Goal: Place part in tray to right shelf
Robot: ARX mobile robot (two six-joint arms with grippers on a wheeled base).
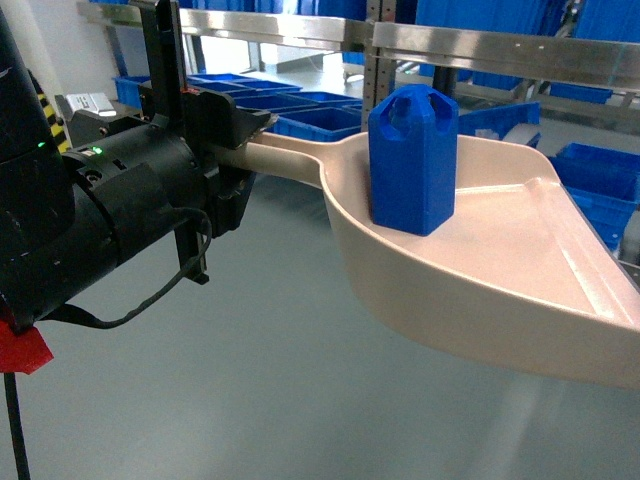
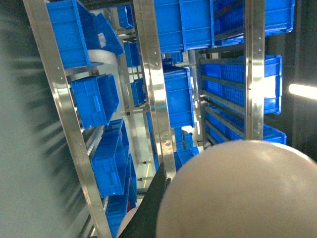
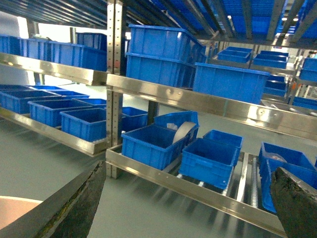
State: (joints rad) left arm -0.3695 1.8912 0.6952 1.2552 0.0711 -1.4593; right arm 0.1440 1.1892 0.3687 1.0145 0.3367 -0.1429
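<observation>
- Looking through the head camera: the blue part (image 1: 413,160) stands upright in the beige tray (image 1: 520,270), near the scoop's closed back end, its cut-out handle uppermost, so its long axis runs vertically. The left gripper (image 1: 232,135) is clamped on the tray's handle (image 1: 295,152) and carries the scoop in the air over the grey floor. The tray's long axis runs from that handle, left of the part, to the wide lip at the far right of the part. The right shelf (image 1: 500,45) with its steel rail and blue crates (image 1: 310,115) lies behind the part. Loading the part looks done; by my judgement, carrying it to the shelf and setting it down remains.
- Looking through the left wrist camera: the tray's rounded underside (image 2: 242,193) fills the lower right corner, and steel uprights (image 2: 151,84) with blue crates (image 2: 96,96) lie beyond it. The part is hidden here, and the grip itself cannot be made out.
- Looking through the right wrist camera: the right gripper (image 3: 188,208) is spread wide and holds nothing, its two dark fingers (image 3: 81,206) framing the shelf's front rail (image 3: 188,186), white roller tracks (image 3: 241,173) and crates (image 3: 153,144). A beige sliver below the left finger may be the tray; I cannot tell. The part is out of view.
</observation>
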